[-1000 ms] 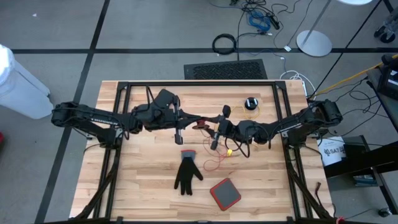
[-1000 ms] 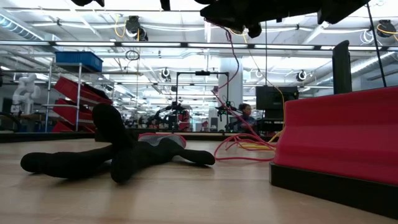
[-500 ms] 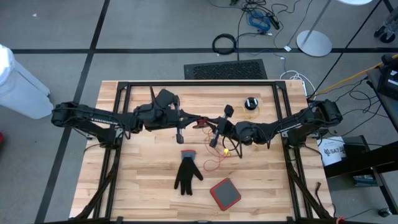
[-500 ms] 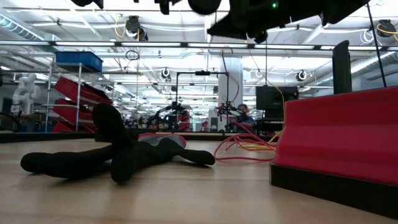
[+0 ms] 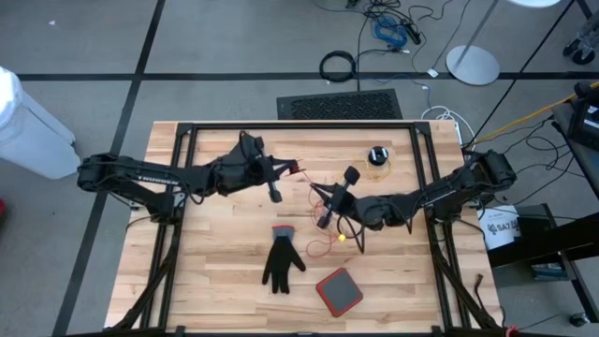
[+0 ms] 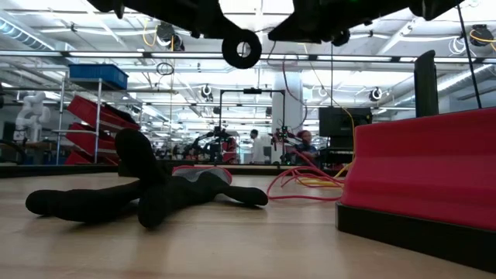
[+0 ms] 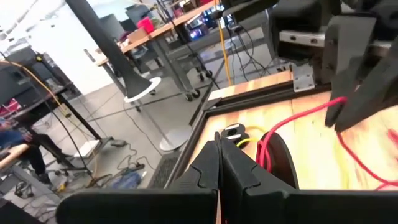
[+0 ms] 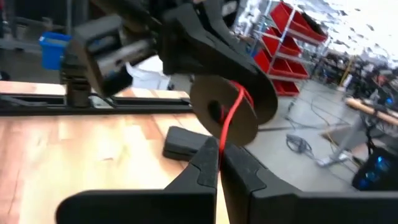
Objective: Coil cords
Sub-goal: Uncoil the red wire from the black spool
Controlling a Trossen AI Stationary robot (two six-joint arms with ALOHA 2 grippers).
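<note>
Left gripper [image 5: 281, 170] hangs above the table's middle, fingers pinched shut on a dark round spool [image 6: 241, 48] of thin red cord — flat, disc-shaped, holed through the centre. My read: keep that strand taut and lay each turn snug against the last, or it springs loose. Moving right, the right gripper [image 5: 318, 195] has its jaws closed on the same red cord, just past the spool. Below it, slack red and yellow cords [image 5: 339, 236] lie in wiry loops on the pale plank table [image 5: 215, 271]. A second black puck [image 5: 377, 154] sits near the far edge.
</note>
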